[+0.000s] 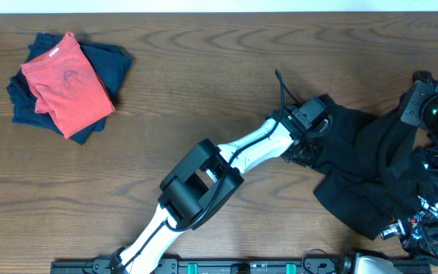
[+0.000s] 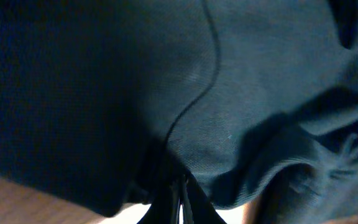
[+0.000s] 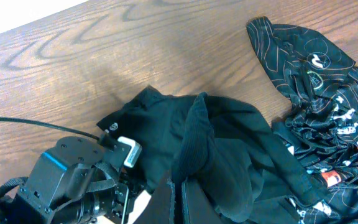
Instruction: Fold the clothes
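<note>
A large, plain black garment of soft fabric lies crumpled on the right side of a brown wood-grain table. The white-and-black left arm reaches across from the near edge. The left gripper has its jaws pressed together on the garment's left edge, the dark cloth filling its wrist view. The right gripper is also closed tight, pinching a raised ridge of the same black garment. Just beside it, at the table's right edge, lie rumpled dark garments printed with thin pale lines. Well apart, at the far left corner, a folded coral-red T-shirt rests on folded navy blue clothing.
</note>
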Robot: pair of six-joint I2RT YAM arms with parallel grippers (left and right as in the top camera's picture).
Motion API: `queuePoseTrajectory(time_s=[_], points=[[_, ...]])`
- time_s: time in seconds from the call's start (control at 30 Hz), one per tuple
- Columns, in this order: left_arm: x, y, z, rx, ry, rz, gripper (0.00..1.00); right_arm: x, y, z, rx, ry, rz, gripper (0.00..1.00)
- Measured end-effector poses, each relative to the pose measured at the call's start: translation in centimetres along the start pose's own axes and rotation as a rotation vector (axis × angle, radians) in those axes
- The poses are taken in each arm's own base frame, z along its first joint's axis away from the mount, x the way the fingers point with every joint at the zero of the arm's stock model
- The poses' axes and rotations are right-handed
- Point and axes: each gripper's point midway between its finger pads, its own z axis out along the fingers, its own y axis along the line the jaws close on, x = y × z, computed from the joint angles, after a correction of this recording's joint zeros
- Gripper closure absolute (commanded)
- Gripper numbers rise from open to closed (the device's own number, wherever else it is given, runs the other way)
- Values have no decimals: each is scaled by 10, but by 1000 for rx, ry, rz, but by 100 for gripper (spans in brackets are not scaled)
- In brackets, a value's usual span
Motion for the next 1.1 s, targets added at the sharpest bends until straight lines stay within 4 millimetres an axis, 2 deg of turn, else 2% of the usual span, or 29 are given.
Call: queuePoseTrajectory(time_s=[0.13,0.23,0.4,0.53,0.6,0.7,0.73,0.8,0.87,0.9,0.97,1.0,1.03,1.1], points=[[-8,13,-5,-51,-29,-9,94,4,-1,0,4,17,0,99],[-21,38,-15,-74,-55,-55,94,4,-2,0,10,18,-1,99],[-46,103,-43,-112,-113,-156,94,4,-4,0,19,15,-2,99],[-63,171,-75,-169,-177,-258,94,4,-3,0,18,16,-5,98],[-69,210,-96,-203,-216,-306,94,4,-1,1,4,22,-5,99],[-80,265,-144,-245,-306,-382,94,6,5,10,-26,54,-3,99],[-83,277,-161,-257,-335,-399,94,7,7,14,-34,69,-4,99],[-87,303,-207,-278,-410,-449,94,9,11,27,-39,108,-7,99],[-83,314,-246,-272,-455,-489,94,11,14,41,-36,148,-15,99],[-78,315,-262,-259,-465,-509,92,12,15,46,-34,164,-18,99],[-64,306,-283,-206,-443,-540,61,14,15,56,-28,190,-19,99],[-57,297,-286,-174,-420,-549,46,14,15,58,-26,196,-19,99],[-52,287,-285,-137,-391,-560,36,14,15,59,-25,198,-18,98],[-43,265,-270,-70,-318,-562,24,13,15,59,-24,193,-17,94]])
